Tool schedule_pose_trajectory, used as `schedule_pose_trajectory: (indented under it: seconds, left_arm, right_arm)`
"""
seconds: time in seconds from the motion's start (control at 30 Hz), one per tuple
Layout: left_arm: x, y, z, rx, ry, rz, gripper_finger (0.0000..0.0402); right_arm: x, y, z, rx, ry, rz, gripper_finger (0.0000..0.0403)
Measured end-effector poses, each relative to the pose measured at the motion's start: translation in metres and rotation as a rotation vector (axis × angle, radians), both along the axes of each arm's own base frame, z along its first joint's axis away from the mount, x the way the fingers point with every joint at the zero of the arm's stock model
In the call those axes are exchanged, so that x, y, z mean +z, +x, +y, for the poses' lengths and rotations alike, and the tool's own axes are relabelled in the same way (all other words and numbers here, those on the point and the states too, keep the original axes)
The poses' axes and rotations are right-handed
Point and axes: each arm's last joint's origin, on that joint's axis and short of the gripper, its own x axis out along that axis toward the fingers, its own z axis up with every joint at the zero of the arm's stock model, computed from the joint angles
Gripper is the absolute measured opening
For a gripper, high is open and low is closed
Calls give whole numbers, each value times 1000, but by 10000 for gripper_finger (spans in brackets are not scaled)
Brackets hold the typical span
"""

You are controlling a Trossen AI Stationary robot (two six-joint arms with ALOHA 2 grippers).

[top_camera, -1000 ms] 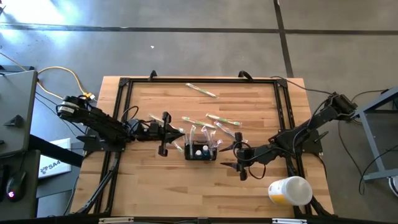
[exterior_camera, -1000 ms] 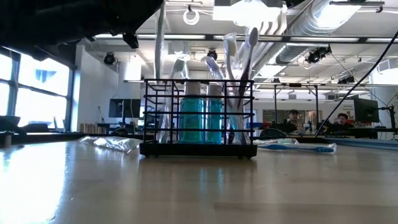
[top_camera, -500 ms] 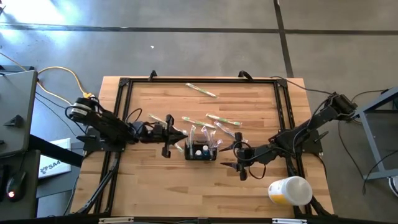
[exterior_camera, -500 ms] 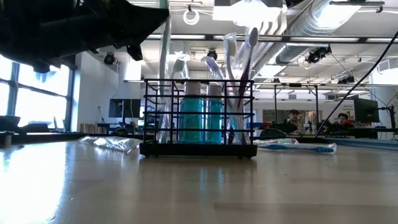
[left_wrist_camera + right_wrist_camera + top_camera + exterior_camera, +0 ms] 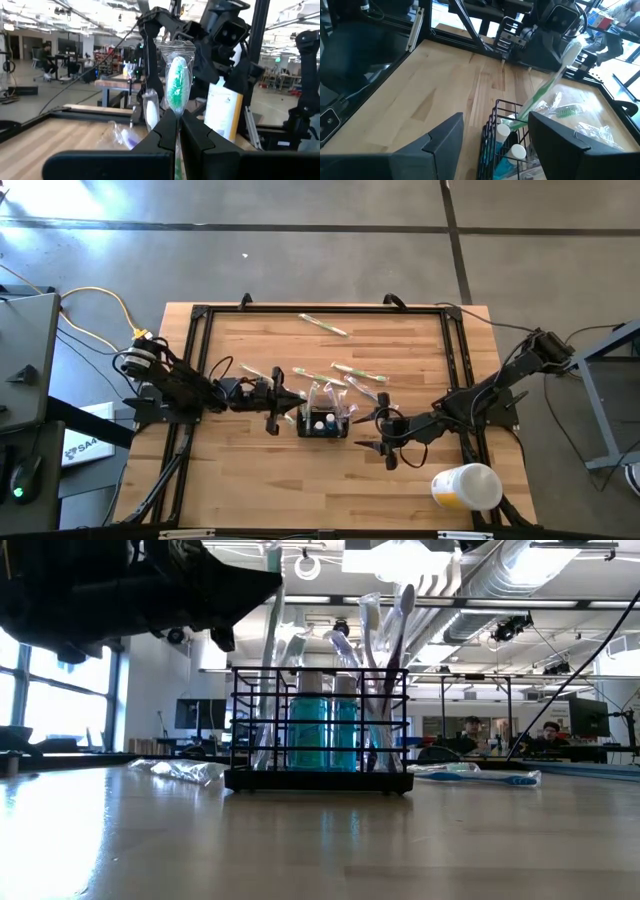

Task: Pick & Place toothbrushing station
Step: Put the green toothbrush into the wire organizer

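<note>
— Looking straight down, what does the high view give that the others lack?

— It shows the toothbrushing station [image 5: 323,421] near the middle of the wooden surface [image 5: 250,470], with the left hand [image 5: 290,400] just beside it on one side and the right hand [image 5: 372,432] near it on the other. Loose wrapped toothbrushes [image 5: 352,370] lie behind the station, and a white-and-yellow cup [image 5: 466,486] lies at the surface's edge.

— And the wrist views?

— The left wrist view shows the left hand pinched tight on a wrapped green toothbrush [image 5: 176,85], held upright. The right wrist view shows that toothbrush slanting over the station's rim, and the right hand's fingers [image 5: 440,142] partly open, gripping nothing, the station lying between and ahead of them.

— The low view?

— Blue bottles [image 5: 322,720] and toothbrushes standing inside the wire station.

— Any writing?

— "SAA" can be read on the white box at the left.
</note>
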Motion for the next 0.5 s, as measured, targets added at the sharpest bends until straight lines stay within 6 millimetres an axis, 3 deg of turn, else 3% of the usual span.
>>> schedule_pose_trajectory:
  seconds: [0.5]
  left_arm:
    - [-3, -2, 0, -13, 0, 16, 1]
  right_arm:
    - [-1, 0, 0, 0, -6, 10, 216]
